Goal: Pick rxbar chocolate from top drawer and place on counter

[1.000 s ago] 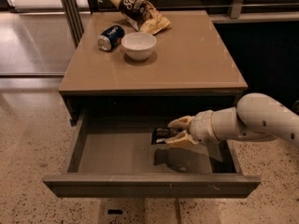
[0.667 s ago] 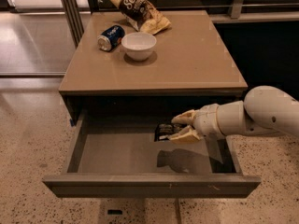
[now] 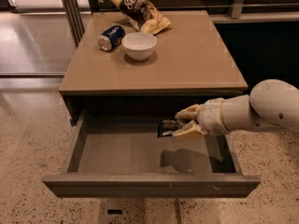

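gripper (image 3: 184, 123) clamps rxbar chocolate (image 3: 166, 127) between its fingers, just above top drawer (image 3: 140, 185) bottom.

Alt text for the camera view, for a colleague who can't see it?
The gripper holds the rxbar chocolate above the open top drawer, clear of its bottom. On the counter sit a white bowl, a blue can on its side and a chip bag.

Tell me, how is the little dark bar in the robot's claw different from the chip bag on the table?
The rxbar chocolate is small and flat; the chip bag is much larger and crinkled. The bar is pinched in the gripper above the floor of the top drawer; the bag lies free at the far edge of the counter. Both are dark snack wrappers.
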